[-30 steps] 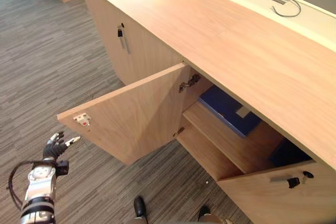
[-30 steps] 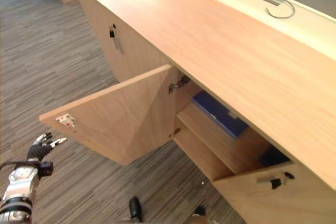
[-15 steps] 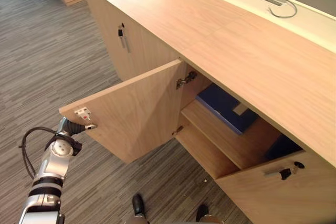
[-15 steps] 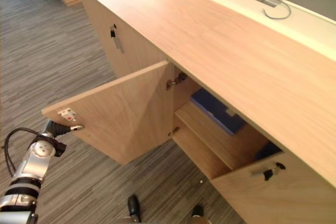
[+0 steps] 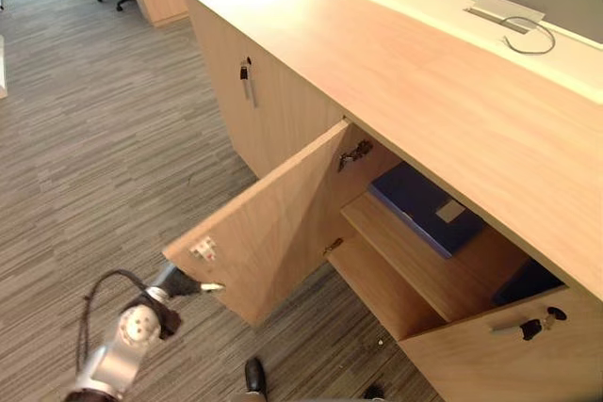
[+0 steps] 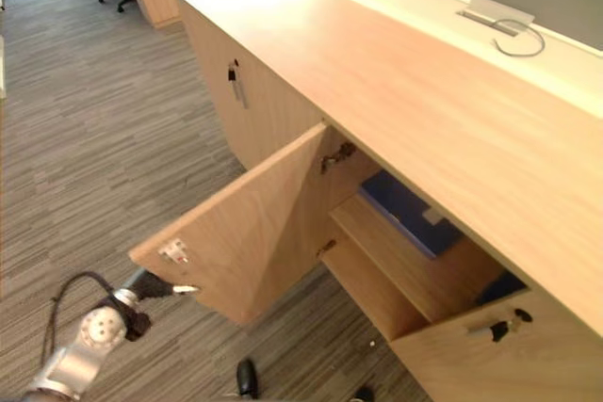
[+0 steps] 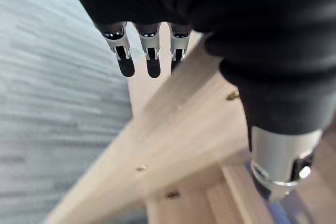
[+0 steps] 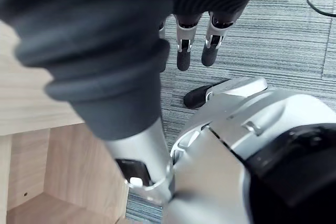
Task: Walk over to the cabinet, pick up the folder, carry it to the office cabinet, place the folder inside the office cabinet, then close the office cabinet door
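Left eye view shows the blue folder [image 5: 429, 206] lying flat on the upper shelf [image 5: 400, 247] inside the office cabinet [image 5: 424, 72], so I judge the carrying and the placing as done. The door [image 5: 273, 223] stands wide open, and closing it is the step that remains. The left robot hand [image 5: 186, 283] is at the free upper corner of the door, its fingers [image 7: 126, 61] straight and holding nothing. The right robot hand [image 8: 191, 51] hangs over the floor [image 8: 273, 35] with relaxed fingers, empty.
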{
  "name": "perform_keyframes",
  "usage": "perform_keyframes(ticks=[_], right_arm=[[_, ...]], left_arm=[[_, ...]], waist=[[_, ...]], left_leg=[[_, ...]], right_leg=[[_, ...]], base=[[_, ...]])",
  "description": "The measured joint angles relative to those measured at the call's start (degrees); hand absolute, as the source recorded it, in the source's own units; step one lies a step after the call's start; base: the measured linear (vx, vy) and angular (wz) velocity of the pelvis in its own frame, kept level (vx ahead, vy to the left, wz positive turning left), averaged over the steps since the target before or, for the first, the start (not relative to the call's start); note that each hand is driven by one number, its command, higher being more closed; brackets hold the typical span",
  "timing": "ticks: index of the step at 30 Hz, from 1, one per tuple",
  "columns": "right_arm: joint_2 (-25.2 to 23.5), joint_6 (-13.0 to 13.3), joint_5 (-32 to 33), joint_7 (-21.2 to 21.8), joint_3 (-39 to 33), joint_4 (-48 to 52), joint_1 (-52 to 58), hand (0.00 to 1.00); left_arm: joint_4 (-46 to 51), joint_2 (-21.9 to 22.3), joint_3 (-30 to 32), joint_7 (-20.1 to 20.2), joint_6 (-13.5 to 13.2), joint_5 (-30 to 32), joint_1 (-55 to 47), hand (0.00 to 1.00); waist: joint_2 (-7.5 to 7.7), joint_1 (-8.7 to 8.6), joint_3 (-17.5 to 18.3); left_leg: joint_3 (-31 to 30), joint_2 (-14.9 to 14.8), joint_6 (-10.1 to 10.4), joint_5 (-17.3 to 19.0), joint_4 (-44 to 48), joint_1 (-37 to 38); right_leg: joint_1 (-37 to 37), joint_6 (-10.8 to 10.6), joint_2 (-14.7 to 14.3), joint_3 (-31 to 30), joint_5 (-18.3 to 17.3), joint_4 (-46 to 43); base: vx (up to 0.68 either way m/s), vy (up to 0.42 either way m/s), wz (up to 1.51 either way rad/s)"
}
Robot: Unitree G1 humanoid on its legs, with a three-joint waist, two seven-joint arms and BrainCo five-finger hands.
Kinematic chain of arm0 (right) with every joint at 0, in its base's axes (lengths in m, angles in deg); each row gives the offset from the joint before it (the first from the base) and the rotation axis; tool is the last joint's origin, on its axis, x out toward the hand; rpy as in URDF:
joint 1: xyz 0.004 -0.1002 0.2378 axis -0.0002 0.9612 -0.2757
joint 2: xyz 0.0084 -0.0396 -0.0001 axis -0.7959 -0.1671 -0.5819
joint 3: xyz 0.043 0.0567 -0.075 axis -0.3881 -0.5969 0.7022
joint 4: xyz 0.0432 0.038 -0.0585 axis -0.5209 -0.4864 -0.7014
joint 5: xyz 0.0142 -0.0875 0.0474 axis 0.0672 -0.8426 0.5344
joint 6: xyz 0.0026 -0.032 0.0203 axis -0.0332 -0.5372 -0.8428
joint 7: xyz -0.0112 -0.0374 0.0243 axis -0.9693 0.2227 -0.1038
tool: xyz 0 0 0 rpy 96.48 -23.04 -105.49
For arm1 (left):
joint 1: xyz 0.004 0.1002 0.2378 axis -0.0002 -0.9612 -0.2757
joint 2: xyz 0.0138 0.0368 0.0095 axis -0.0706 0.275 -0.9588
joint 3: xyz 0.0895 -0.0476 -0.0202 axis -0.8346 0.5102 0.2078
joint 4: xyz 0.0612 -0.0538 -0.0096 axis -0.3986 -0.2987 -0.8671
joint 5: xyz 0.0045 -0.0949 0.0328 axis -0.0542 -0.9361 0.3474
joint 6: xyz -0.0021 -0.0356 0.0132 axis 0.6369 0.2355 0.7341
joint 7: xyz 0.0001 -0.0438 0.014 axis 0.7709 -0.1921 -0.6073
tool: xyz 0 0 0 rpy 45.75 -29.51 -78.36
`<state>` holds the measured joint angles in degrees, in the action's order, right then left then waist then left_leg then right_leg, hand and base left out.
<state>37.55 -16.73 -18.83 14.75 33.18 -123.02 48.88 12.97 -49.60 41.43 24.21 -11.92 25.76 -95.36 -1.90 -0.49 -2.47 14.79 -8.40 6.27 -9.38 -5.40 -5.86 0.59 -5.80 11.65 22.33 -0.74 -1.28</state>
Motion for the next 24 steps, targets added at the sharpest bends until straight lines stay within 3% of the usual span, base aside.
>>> perform_keyframes(ticks=[2, 4, 9, 15, 24], right_arm=[[0.4, -0.1, -0.9, 0.3, 0.3, -0.5, -0.6, 0.0], [0.6, 0.0, -1.0, 0.7, 1.9, -0.5, -1.2, 0.0], [0.9, 0.1, -1.2, 1.3, 4.3, -0.9, -2.1, 0.0], [1.4, 0.6, -2.9, 1.5, 6.7, -2.8, -3.0, 0.0], [1.8, 0.6, -2.9, 1.5, 7.1, -3.8, -3.1, 0.0]], left_arm=[[1.4, 1.7, -1.8, 2.3, -1.3, -5.8, -2.3, 0.0], [2.0, 3.7, -3.6, 5.7, -1.7, -16.5, -4.3, 0.0], [1.8, 5.1, -5.3, 8.4, -0.6, -31.3, -5.9, 0.0], [-1.2, 4.9, -5.7, 9.4, -0.9, -40.0, -6.6, 0.0], [-3.8, 5.2, -5.6, 9.5, -1.2, -41.2, -6.3, 0.0]], waist=[[0.04, -0.02, 0.3], [0.06, -0.08, 0.4], [0.15, -0.18, 0.6], [0.56, -0.25, 2.2], [0.7, -0.72, 3.1]], left_leg=[[0.0, 0.0, -0.1, 0.0, 0.0, 0.0], [0.1, -0.1, -0.2, -0.1, 0.0, 0.0], [0.2, -0.2, -0.3, -0.1, 0.0, 0.0], [0.3, -0.2, -0.1, -0.1, 0.0, 0.1], [0.6, -0.4, 0.1, 0.2, 0.0, 1.1]], right_leg=[[0.0, -0.1, 0.0, -0.1, 0.0, 0.0], [0.0, -0.2, -0.2, -0.4, -0.1, 0.2], [0.0, -0.2, -0.4, -0.7, -0.1, 0.4], [-0.1, 0.1, -0.4, -0.7, 0.1, 0.6], [-1.0, 0.0, -0.6, -1.0, 0.0, 0.9]], base=[[-0.05, 0.009, -0.01], [-0.05, 0.006, -0.04], [-0.01, 0.001, -0.01], [0.01, 0.0, 0.0], [0.0, 0.002, -0.01]])
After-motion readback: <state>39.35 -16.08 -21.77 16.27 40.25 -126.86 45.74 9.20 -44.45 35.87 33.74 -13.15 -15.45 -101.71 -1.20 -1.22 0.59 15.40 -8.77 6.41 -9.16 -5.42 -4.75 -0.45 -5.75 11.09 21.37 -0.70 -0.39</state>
